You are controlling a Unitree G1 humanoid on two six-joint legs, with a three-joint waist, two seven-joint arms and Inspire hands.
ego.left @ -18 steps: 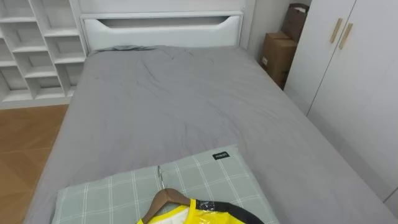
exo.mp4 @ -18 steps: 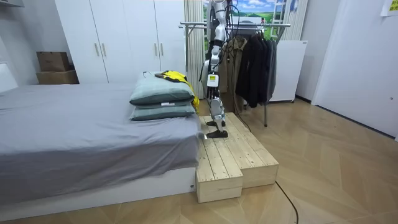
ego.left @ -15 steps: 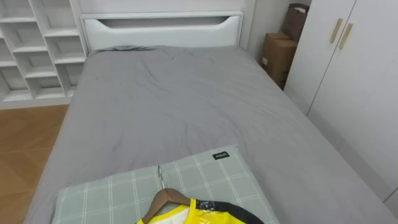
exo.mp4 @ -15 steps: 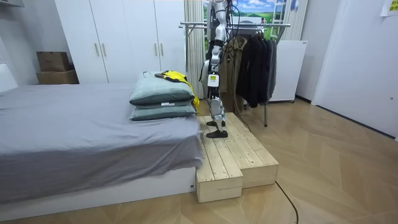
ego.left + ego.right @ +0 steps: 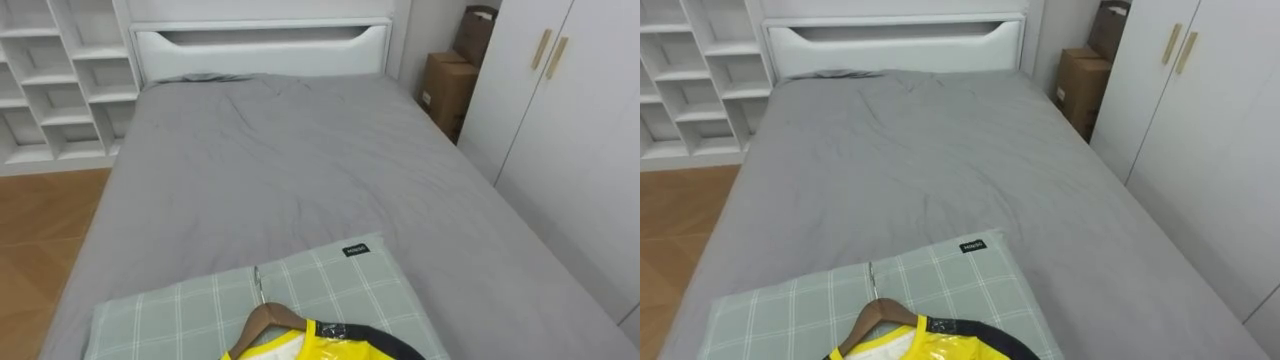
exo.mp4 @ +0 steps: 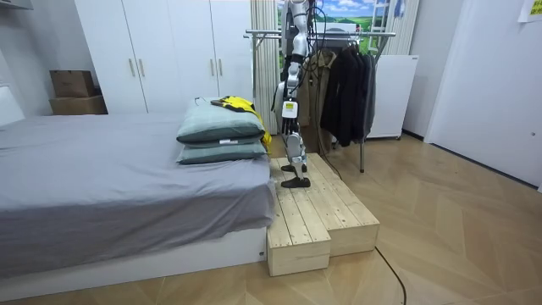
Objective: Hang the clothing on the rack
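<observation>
The robot stands on a stepped platform of pale wooden planks at the foot of the bed, facing up the bed towards the headboard. Its left hand hangs low at its side in the room view. How its fingers stand cannot be told, and nothing can be seen in its grasp.

The yellow garment lies just in front of the robot on the top pillow, apart from the hand. It is smooth, bright fabric with a dark band curving along its upper edge. It sits on a hanger of brown wood with two sloping shoulders. The hanger's thin metal hook rests flat on the pillow. The hook points up the bed towards the headboard, and the garment's long axis runs back from it towards the robot.

The pillow is soft and rectangular, grey-green with a check of pale lines and a small dark label at one corner. It is stacked on a second pillow of like shape.

The bed wears a plain grey sheet, lightly creased. The headboard is white and glossy, with a long recess across it. White cubby shelves stand to the left above a wooden floor. To the right are a cardboard box and a white wardrobe with slim pale bar handles.

Behind the robot stands a metal clothes rail, hung with dark clothes.
</observation>
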